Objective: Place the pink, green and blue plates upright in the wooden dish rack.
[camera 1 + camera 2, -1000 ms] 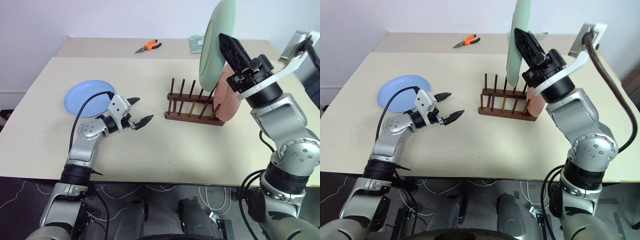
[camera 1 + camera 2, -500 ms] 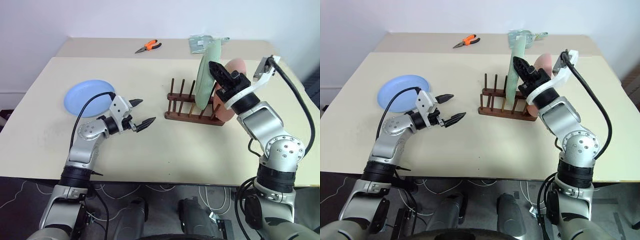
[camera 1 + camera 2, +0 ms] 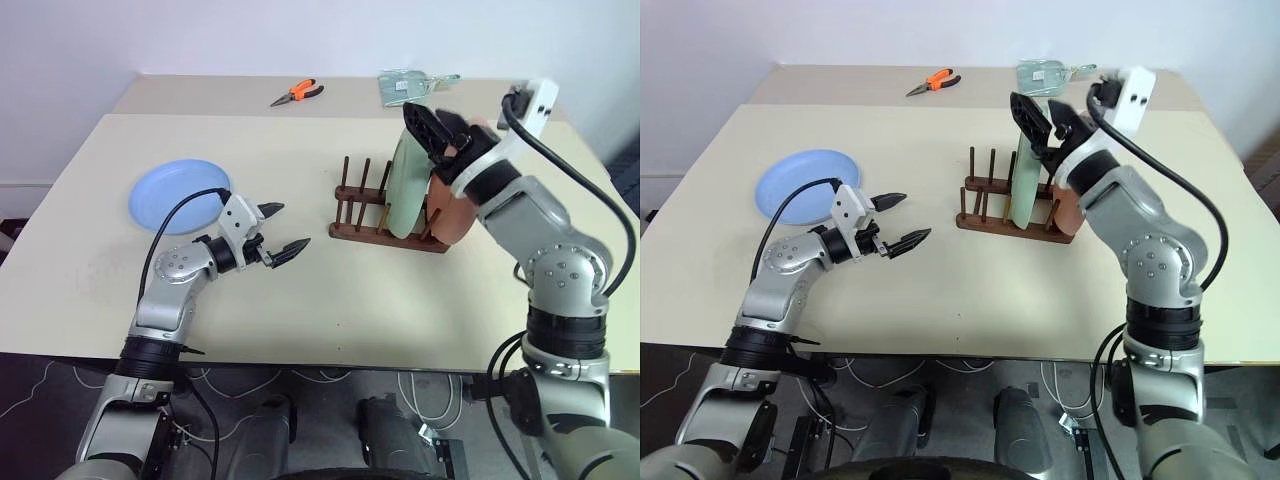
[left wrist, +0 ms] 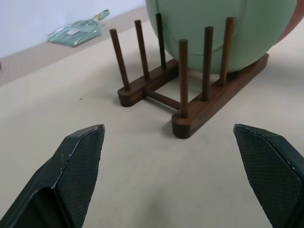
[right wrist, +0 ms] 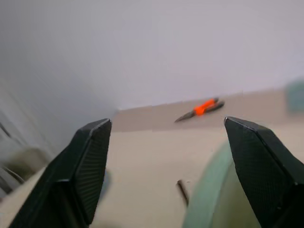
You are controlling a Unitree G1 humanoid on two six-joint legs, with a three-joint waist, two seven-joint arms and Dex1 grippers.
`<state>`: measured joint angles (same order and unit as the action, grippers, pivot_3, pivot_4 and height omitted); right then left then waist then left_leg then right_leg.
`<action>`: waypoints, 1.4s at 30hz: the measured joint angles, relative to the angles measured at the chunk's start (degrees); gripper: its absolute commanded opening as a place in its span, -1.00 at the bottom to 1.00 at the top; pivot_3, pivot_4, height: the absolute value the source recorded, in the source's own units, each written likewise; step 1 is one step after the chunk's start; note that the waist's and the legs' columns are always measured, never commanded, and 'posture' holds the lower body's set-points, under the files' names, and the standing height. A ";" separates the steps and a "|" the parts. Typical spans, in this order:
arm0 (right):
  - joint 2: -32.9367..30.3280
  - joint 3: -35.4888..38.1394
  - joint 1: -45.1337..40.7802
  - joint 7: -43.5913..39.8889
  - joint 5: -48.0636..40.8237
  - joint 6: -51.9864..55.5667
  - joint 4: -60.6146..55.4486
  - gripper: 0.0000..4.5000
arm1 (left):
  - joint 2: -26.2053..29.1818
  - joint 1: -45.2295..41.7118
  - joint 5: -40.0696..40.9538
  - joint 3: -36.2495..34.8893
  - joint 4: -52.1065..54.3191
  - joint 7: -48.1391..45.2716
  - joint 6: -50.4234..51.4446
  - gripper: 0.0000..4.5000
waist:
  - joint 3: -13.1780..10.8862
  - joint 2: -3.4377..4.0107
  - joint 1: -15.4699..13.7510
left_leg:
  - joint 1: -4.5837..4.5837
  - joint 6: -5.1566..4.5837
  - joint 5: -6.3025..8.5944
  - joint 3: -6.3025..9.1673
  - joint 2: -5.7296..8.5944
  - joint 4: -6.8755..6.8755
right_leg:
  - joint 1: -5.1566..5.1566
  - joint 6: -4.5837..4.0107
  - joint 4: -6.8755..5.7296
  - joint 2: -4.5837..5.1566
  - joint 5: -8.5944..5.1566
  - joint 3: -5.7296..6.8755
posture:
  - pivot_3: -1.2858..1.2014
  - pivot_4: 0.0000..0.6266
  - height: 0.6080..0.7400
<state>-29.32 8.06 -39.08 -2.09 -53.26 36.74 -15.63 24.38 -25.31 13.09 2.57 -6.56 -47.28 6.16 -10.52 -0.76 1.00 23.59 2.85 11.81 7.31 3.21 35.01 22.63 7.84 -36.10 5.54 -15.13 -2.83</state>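
The green plate (image 3: 404, 188) stands upright between the pegs of the wooden dish rack (image 3: 372, 232), and it fills the far end of the rack in the left wrist view (image 4: 223, 23). The pink plate (image 3: 458, 212) stands upright in the rack just right of it, partly hidden by my right arm. My right gripper (image 3: 428, 126) is open just above the green plate's top rim, holding nothing. The blue plate (image 3: 176, 195) lies flat on the table at the left. My left gripper (image 3: 290, 226) hovers open between the blue plate and the rack, pointing at the rack.
Orange-handled pliers (image 3: 296, 93) and a pale green packet (image 3: 404, 85) lie on the rear table beyond the rack. Several rack slots (image 4: 137, 52) on the left end are free. Bare tabletop (image 3: 330, 290) lies in front of the rack.
My right gripper brought the green plate down from high above into the rack beside the pink plate, then opened and let it go. The left arm stayed put.
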 measured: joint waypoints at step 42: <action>2.15 -27.25 3.10 -34.16 43.67 -13.70 -5.23 1.00 | -5.12 -12.15 20.66 -41.52 -13.80 55.36 35.02 -0.95 | -0.04 -0.53 -0.13 | 0.00 0.22 -0.09 0.24 0.06 0.04 | -0.01 0.04 -0.03 -0.01 0.11 0.17 | 0.03 -0.52 1.00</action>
<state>-27.17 -19.18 -35.98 -36.25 -9.59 23.05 -20.86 19.26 -37.46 33.75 -38.95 -20.37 8.09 41.19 -10.56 -1.29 0.87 23.59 3.07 11.72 7.55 3.27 35.05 22.61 7.88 -36.13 5.53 -15.02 -2.66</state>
